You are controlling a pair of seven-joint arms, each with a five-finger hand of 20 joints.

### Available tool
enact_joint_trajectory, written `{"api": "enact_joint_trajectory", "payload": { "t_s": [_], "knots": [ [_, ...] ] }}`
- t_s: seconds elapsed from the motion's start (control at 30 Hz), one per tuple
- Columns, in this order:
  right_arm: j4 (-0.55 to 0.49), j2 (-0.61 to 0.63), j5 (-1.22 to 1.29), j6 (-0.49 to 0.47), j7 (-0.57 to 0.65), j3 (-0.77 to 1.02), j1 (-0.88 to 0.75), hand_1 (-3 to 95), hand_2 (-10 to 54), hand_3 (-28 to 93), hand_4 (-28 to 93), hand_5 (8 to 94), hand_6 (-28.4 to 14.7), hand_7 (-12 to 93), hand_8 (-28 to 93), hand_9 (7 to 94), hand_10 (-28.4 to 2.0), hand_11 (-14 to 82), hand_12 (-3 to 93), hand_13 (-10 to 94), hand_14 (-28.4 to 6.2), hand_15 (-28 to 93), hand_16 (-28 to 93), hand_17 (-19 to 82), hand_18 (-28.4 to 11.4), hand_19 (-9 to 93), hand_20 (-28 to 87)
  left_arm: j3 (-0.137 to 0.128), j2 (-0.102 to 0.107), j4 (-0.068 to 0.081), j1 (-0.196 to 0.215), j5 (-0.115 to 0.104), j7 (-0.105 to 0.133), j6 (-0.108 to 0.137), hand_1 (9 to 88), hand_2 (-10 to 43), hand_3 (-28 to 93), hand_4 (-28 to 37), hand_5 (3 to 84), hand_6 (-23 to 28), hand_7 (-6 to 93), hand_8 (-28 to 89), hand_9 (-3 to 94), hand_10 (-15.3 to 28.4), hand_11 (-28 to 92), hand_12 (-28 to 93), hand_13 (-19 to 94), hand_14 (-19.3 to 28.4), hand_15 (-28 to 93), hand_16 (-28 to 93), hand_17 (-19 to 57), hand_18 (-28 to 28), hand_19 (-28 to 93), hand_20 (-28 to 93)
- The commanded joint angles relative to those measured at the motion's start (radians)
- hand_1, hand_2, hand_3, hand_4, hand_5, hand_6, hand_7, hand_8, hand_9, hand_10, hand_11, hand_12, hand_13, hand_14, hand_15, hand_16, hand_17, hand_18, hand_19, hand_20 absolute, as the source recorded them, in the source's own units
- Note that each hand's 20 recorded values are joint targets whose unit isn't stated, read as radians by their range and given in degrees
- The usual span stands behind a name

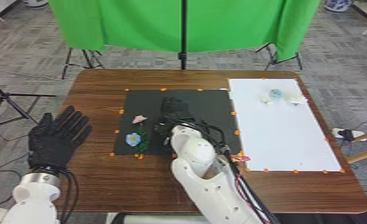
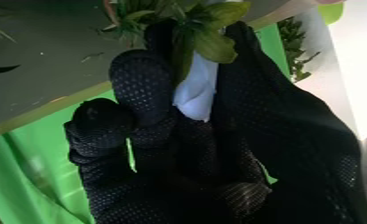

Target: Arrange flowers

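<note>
Right hand (image 2: 142,82) clamped on white flower (image 2: 197,87); we have it around head view's centre, at black mat (image 1: 153,100). Left hand (image 1: 57,142), lower left, fingers apart. Pink bloom (image 1: 139,119), blue bloom (image 1: 133,139) laid centre-left; loose blooms (image 1: 275,93), upper right, probably left.

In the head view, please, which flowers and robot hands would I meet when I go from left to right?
Left hand → blue flower → pink flower → right hand → pink-and-yellow flower → small white flower → pale blue flower → rightmost white flower.
</note>
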Motion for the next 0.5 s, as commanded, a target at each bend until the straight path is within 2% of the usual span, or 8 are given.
{"api": "enact_joint_trajectory", "payload": {
  "t_s": [0.03, 0.1, 0.17, 0.3, 0.5],
  "knots": [
    [-0.028, -0.007, -0.024, 0.017, -0.030, -0.014, -0.011, 60.2, -9.5, 70, -28, 76.0, -2.7, 30, 2, 85.2, -11.0, 10.2, 39.2, 71, -9.6, 56, 46, 37, -26.0, 92, 48, 0.005, -0.003, 0.008, 0.000, -0.006, -0.005, -0.013, 25.9, 11.3, 76, -28.3, 45.6, 9.7, 18.2, -11, 37.8, 16.5, 24, 11, 27, 17.3, 45, -7, -7.1, 16.5, 39, 14],
    [-0.032, -0.008, -0.014, 0.006, -0.031, -0.011, -0.014, 59.2, -9.5, 70, -28, 74.9, -3.3, 28, 1, 83.4, -11.6, 9.1, 37.1, 70, -10.1, 57, 45, 37, -26.1, 92, 48, 0.004, -0.004, 0.005, 0.001, -0.003, -0.009, -0.003, 25.9, 11.3, 76, -28.3, 45.4, 9.7, 18.2, -11, 37.8, 16.5, 24, 11, 27, 17.3, 45, -7, -7.2, 16.5, 39, 14],
    [-0.032, -0.007, -0.006, -0.004, -0.031, -0.006, -0.016, 57.3, -9.5, 72, -28, 73.8, -3.4, 26, 0, 80.0, -12.7, 11.4, 32.8, 68, -11.0, 59, 44, 36, -25.8, 91, 47, -0.001, -0.007, 0.010, 0.000, 0.008, -0.019, -0.023, 26.7, 9.9, 76, -28.3, 42.1, 9.4, 17.9, -11, 36.4, 16.1, 24, 11, 26, 17.1, 45, -7, -7.2, 16.5, 39, 14],
    [-0.028, -0.002, -0.017, -0.011, -0.023, -0.005, -0.015, 53.6, -9.5, 77, -28, 71.7, -2.8, 23, -2, 72.5, -14.6, 19.3, 18.3, 65, -12.2, 60, 42, 36, -25.5, 91, 47, -0.007, -0.009, 0.010, -0.002, 0.007, -0.026, -0.039, 27.8, 7.7, 76, -28.3, 38.3, 8.4, 17.9, -11, 34.5, 16.0, 23, 11, 25, 16.8, 43, -7, -7.5, 16.4, 38, 14],
    [-0.032, -0.005, -0.012, -0.044, -0.023, 0.001, -0.018, 52.8, -9.5, 78, -28, 69.9, -2.7, 22, -9, 67.5, -15.5, 17.9, 16.2, 62, -13.4, 61, 40, 35, -25.5, 91, 47, -0.006, -0.010, 0.010, -0.001, -0.002, -0.030, -0.046, 28.1, 6.6, 76, -28.3, 39.0, 8.7, 18.0, -11, 34.0, 16.1, 23, 11, 25, 16.8, 43, -7, -7.4, 16.2, 38, 13]
  ]
}}
